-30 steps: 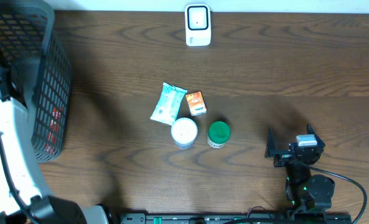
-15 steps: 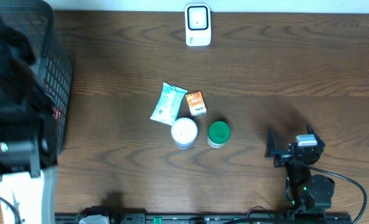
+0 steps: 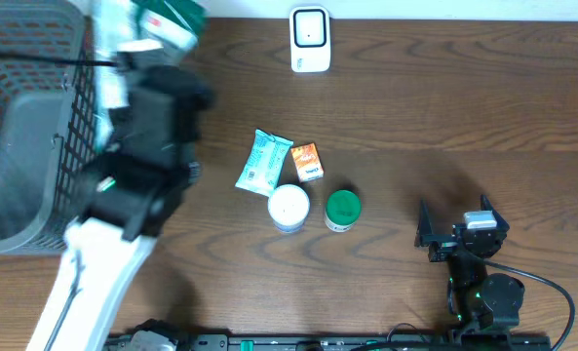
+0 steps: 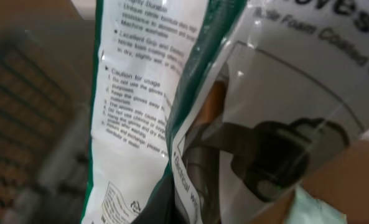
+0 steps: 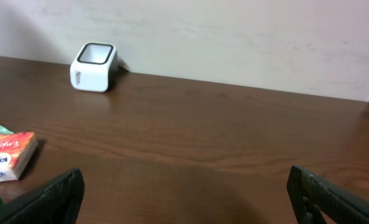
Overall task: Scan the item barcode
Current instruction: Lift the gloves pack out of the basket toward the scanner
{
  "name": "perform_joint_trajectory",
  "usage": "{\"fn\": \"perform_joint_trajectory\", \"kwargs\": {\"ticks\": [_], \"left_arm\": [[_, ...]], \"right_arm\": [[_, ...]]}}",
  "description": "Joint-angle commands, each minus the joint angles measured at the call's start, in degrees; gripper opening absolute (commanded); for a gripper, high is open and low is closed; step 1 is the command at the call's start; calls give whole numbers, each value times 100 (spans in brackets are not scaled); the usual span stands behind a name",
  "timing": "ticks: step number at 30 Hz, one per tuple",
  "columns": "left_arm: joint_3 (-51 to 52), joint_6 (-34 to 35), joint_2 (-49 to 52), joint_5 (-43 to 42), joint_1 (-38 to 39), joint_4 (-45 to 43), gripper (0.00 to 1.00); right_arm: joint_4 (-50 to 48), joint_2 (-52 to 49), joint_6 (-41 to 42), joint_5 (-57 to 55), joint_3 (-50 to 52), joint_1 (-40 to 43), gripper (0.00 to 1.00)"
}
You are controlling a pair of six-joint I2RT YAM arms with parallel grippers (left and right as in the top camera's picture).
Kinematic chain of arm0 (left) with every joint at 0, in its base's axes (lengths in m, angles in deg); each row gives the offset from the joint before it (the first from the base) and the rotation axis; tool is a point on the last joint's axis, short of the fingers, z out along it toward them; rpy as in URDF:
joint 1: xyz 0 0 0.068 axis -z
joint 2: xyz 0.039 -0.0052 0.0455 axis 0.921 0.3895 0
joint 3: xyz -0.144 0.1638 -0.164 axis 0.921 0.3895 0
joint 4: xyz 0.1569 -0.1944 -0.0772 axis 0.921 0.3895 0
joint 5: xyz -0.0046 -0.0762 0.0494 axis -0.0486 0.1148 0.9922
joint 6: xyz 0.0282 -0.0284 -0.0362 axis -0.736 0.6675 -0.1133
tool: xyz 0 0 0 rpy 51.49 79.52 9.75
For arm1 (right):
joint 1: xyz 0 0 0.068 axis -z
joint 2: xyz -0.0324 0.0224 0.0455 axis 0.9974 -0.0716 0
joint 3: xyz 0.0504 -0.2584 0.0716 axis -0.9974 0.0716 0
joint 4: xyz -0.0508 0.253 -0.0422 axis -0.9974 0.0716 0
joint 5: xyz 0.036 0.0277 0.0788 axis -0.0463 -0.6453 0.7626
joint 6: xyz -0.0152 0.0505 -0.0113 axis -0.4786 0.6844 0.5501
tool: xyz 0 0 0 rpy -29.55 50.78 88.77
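Between the left fingers (image 3: 133, 49): glove packet (image 4: 147, 93)

Clamped there, held high beside the basket (image 3: 69, 117), it seems light, limp and slippery film; a grip near its sealed edge looks safest. The right fingers (image 3: 454, 229) stand apart, empty. Beyond both lies wooden bench (image 3: 464, 117), then scanner (image 3: 309, 39), wall (image 5: 234, 31).

Overhead looks straight down on the table (image 3: 415, 117); right wrist faces low across it toward their shared scanner (image 5: 94, 67); left wrist crowds a packet (image 4: 140, 93).

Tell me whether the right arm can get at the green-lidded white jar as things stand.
Probably yes. The right gripper is open and empty, and only bare brown wooden table lies between it and the green-lidded white jar.
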Motion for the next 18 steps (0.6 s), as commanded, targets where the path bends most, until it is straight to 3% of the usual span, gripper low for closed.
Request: {"fn": "perform_joint_trajectory", "kwargs": {"ticks": [1, 8, 14, 18], "left_arm": [[-57, 1213, 761, 94, 337, 494, 7], [50, 1537, 2223, -251, 413, 662, 7], [52, 1572, 3182, -1429, 365, 577, 7], [52, 1572, 3722, -1473, 304, 553, 7]], "right_arm": [[24, -2, 63, -9, 4, -2, 99], [24, -2, 63, -9, 4, -2, 99], [24, -2, 63, -9, 4, -2, 99], [24, -2, 63, -9, 4, -2, 99]]}}
